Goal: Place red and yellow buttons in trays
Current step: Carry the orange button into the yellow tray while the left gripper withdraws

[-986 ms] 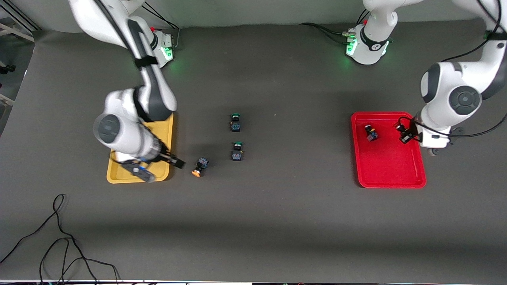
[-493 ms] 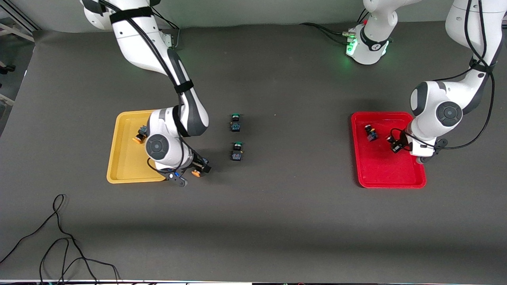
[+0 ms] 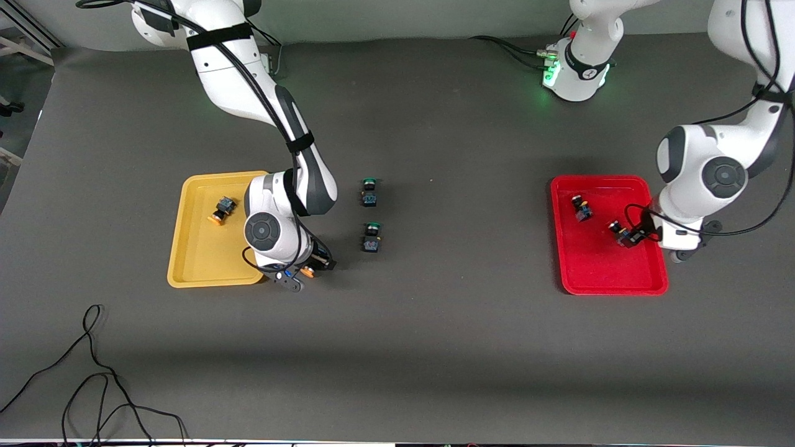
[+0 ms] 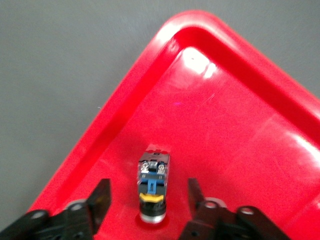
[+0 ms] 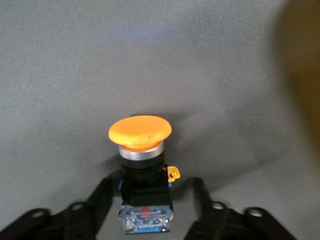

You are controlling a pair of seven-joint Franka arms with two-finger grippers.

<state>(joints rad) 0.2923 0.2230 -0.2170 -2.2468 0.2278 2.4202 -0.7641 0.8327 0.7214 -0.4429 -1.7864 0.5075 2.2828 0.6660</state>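
Observation:
A yellow-capped button (image 3: 307,271) lies on the table beside the yellow tray (image 3: 199,261). My right gripper (image 3: 312,263) is low around it, fingers open on either side of its body (image 5: 145,200) and apart from it. Another yellow button (image 3: 222,208) lies in the yellow tray. My left gripper (image 3: 630,236) is above the red tray (image 3: 612,288), open. A red button (image 3: 618,230) lies on the tray floor below its fingers (image 4: 102,197), untouched; it also shows in the left wrist view (image 4: 153,180). A second red button (image 3: 581,208) lies in the same tray.
Two green-capped buttons (image 3: 369,191) (image 3: 371,238) stand mid-table, close to the right arm's elbow. Black cables (image 3: 93,372) lie at the table's near corner at the right arm's end.
My right gripper has swung from over the yellow tray to around the yellow button on the table. My left gripper has come down over the red tray and let go of the red button.

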